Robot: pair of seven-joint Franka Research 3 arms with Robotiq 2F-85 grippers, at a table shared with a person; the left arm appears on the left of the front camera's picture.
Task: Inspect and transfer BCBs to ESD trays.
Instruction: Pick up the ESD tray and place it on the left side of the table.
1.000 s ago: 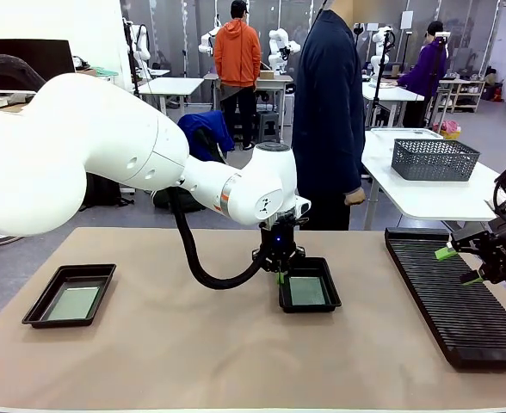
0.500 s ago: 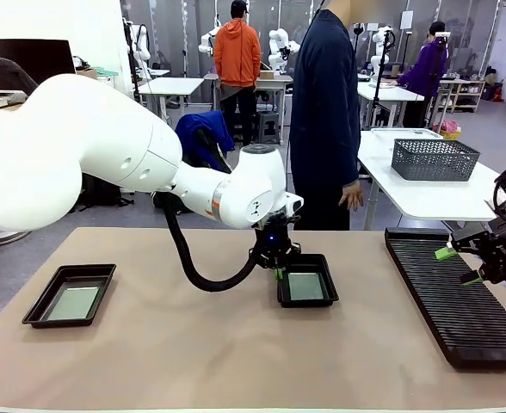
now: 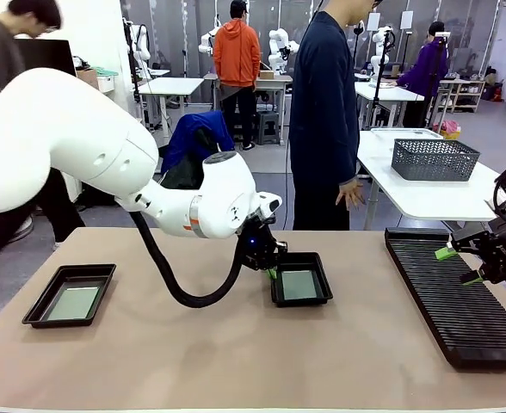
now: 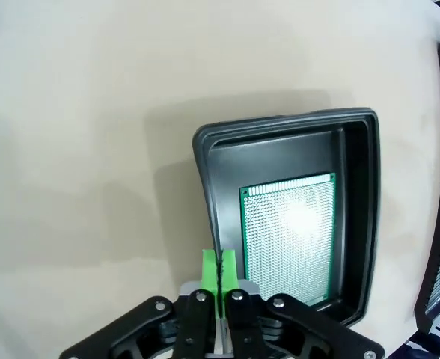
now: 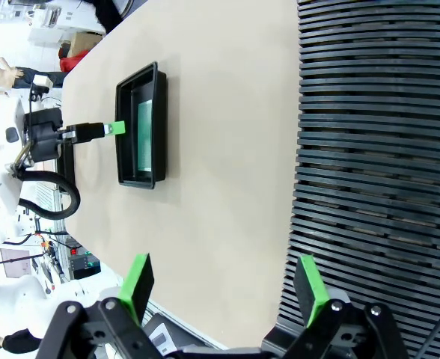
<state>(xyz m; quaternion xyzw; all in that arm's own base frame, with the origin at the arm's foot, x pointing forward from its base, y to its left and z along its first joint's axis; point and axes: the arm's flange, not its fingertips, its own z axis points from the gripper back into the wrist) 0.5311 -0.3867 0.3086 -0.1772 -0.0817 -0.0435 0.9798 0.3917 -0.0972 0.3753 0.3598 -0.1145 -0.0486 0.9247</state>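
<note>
The board (image 4: 289, 228) lies flat in the mid-surface tray (image 4: 358, 217), likely light, stiff and scratch-prone, best pinched by an edge; left claw (image 4: 219, 271) clenched on the tray's rim, right claw (image 5: 224, 288) released.

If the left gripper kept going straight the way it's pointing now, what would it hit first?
Most likely the near rim of the middle ESD tray. The left gripper, shut with its pads together, sits right at that rim's edge, beside the BCB lying in the tray. Depth is unclear; it might just clear the rim and meet the table.
</note>
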